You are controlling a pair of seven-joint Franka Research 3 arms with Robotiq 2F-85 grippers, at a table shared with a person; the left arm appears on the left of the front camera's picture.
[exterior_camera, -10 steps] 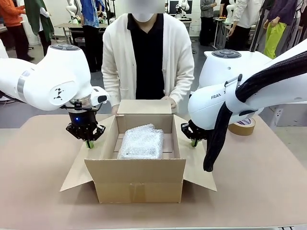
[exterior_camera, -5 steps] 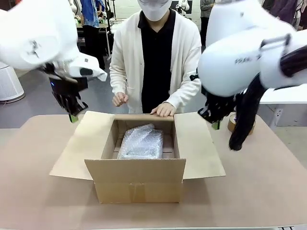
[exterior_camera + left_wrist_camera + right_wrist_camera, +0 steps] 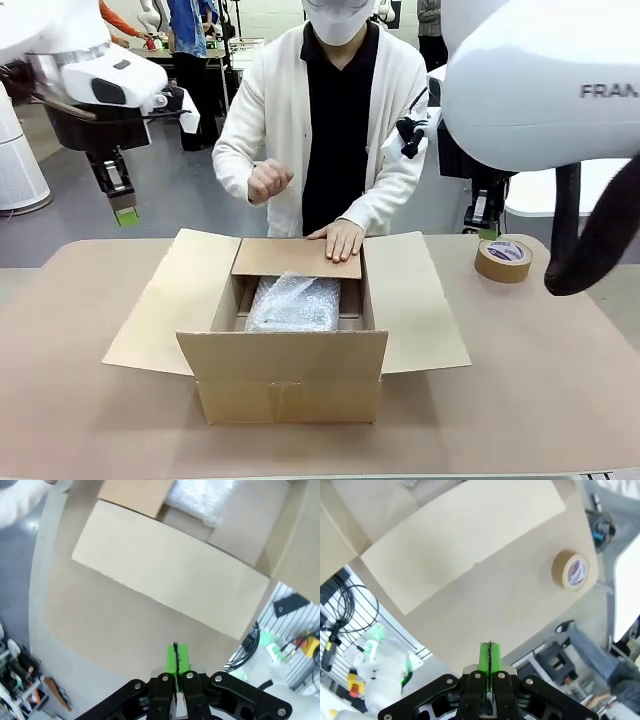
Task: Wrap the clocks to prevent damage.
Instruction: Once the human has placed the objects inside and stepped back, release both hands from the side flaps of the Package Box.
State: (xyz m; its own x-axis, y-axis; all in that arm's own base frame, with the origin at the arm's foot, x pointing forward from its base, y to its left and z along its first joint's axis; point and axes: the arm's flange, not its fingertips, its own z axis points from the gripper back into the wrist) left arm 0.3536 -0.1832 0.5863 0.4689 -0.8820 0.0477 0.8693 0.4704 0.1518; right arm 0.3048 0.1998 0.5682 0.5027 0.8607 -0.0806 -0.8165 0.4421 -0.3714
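The wide tan table [image 3: 560,380] carries a brown cardboard box [image 3: 285,375] near its middle, open at the top. Its left side flap [image 3: 165,300] and right side flap [image 3: 415,310] are splayed outward, while the far flap [image 3: 295,258] is folded partly over the opening.

Inside the box, on its floor, lies the whitish, translucent bubble-wrap bundle holding the clocks [image 3: 293,305]; its far end sits under the folded flap. No bare clock is visible, so the wrapping appears finished and the bundle already packed. What looks left is closing the remaining flaps and sealing the box.

The person's one hand [image 3: 342,240] presses flat on the far flap; the other hand [image 3: 268,182] is a loose fist held in front of the chest, touching nothing.

A brown roll of packing tape [image 3: 503,260] lies flat on the table, well apart from the box on the robot's right, untouched.

The left gripper [image 3: 125,212] hangs high over the table's left far edge, green pads pressed together on nothing. The right gripper [image 3: 487,230] hangs high near the table's right edge, likewise closed and empty.
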